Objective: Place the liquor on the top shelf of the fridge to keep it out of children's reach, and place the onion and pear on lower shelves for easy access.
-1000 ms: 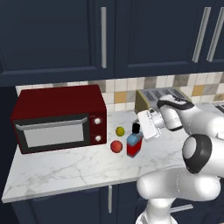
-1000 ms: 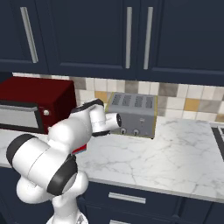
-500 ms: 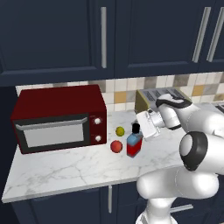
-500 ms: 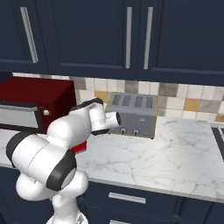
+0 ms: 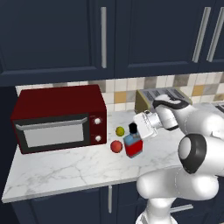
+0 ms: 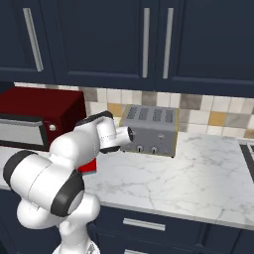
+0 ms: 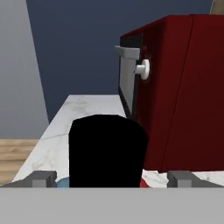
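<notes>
On the far left of the counter (image 5: 57, 175) sits the big red microwave (image 5: 59, 118). Next comes the onion (image 5: 116, 146), a little red ball, and just behind it the pear (image 5: 120, 131), a smaller yellow-green ball. Right beside them stands the liquor (image 5: 133, 143) — the blue bottle with the red label and black cap. Then comes my gripper (image 5: 141, 127), just to the right of the cap and up close to it.

In my hand view the black cap (image 7: 107, 151) is very big and sits between my two fingertips (image 7: 43, 178). My fingers are spread wide and I am not holding anything yet.

I think my job now is to grab the bottle. To do it well, I should drop lower so I squeeze the wide blue body, not the small cap (a cap could slip). I should go slowly and straight — the onion is very near and could roll away if I bump it. Behind me on the right is the toaster (image 6: 149, 130).
</notes>
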{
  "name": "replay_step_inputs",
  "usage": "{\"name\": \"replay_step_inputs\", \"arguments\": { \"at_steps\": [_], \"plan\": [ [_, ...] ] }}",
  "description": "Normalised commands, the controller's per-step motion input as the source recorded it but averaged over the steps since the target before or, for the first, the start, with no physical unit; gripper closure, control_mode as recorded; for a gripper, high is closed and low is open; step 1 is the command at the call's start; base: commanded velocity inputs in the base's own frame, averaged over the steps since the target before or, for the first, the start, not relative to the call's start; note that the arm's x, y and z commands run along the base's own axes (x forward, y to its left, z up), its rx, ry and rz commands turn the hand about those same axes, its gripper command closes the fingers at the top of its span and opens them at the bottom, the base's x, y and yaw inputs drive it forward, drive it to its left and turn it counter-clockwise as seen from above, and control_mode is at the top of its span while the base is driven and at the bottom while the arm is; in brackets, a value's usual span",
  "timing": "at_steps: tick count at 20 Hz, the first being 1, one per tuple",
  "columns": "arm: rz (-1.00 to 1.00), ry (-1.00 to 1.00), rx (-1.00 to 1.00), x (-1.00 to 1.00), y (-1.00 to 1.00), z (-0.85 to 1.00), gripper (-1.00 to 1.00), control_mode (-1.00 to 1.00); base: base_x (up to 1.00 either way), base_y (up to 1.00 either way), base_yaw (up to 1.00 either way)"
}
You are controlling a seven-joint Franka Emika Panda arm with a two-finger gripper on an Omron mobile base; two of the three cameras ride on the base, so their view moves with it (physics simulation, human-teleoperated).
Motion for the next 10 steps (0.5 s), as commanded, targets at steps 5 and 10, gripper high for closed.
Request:
{"name": "replay_step_inputs", "arguments": {
  "at_steps": [5,10],
  "plan": [
    [0.0,0.01,0.0,0.0,0.08,0.0,1.0,-1.0,0.0,0.0,0.0],
    [0.0,0.0,0.0,0.0,0.0,0.0,1.0,-1.0,0.0,0.0,0.0]
  ]
}}
